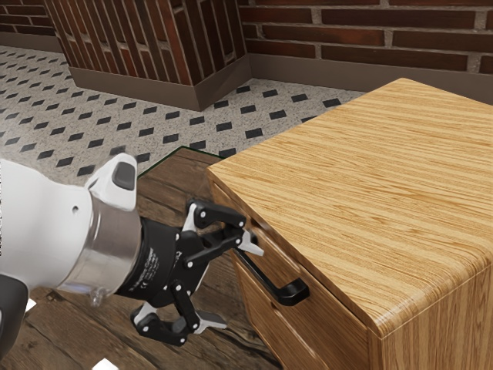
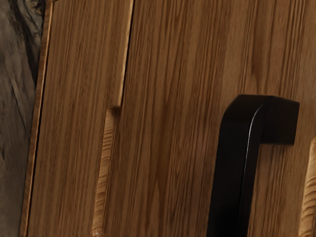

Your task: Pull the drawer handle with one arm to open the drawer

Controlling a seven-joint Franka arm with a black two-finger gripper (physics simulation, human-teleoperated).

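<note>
Hand (image 1: pixel 228 283) spread wide, just beside black drawer handle (image 1: pixel 262 277) on wooden cabinet (image 1: pixel 385 177); nothing clamped.

Drawer (image 1: pixel 327 316): uppermost in the front face of the light-wood cabinet (image 1: pixel 385 177), directly under its top edge. Grain-patterned wooden front, seemingly flush with the cabinet face; position reads as shut. Handle (image 1: pixel 273 279): black bar with bent ends, mounted lengthwise on the drawer front and standing clear of the wood
</note>
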